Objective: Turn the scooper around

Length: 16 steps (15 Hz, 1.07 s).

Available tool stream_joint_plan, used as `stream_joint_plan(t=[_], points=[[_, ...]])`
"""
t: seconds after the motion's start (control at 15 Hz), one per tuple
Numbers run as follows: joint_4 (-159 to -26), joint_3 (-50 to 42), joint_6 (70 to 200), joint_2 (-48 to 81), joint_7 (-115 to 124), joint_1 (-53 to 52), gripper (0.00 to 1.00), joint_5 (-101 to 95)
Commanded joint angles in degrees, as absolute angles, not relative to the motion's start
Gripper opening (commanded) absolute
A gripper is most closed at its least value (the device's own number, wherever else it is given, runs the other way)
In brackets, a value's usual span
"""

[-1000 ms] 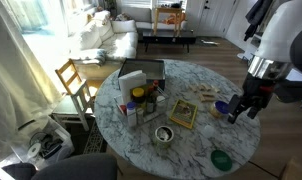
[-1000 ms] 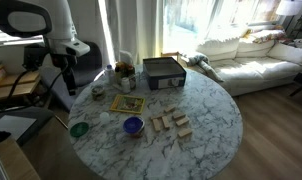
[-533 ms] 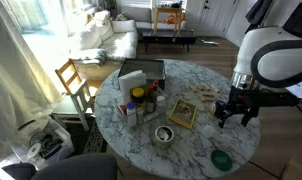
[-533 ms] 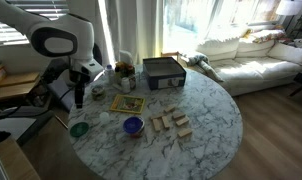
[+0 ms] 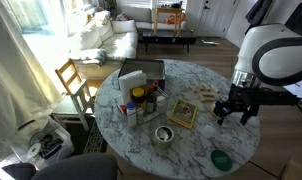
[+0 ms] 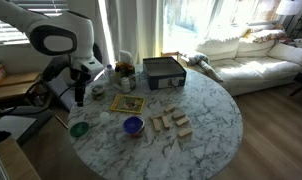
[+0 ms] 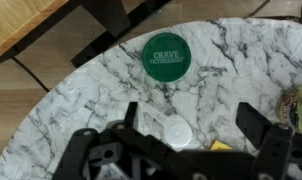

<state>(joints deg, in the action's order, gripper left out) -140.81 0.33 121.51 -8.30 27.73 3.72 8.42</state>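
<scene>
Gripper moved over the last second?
Yes. The gripper swung inward toward the wooden picture board, mostly in the first half second; since then it looks unchanged.

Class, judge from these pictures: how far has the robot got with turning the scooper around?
Done: nothing visible; the scooper sits untouched on the marble table. In hand: the gripper hangs open near the table's edge, by the green dish, clear of the scooper. Left: reach the scooper, grasp it, turn it around, release.

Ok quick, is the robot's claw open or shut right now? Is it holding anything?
The gripper: open, jaws spread wide, holding nothing; the scooper lies apart from it.
</scene>
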Motion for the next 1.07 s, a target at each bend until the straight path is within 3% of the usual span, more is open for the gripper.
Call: stream_joint_plan(t=[0.0, 1.0], points=[[-137.89, -1.15, 124.45, -1.47, 32.4, 4.41, 1.0, 13.22], [-127.39, -5.05, 127.55, 19.37, 29.13, 6.01, 0.96, 28.89]])
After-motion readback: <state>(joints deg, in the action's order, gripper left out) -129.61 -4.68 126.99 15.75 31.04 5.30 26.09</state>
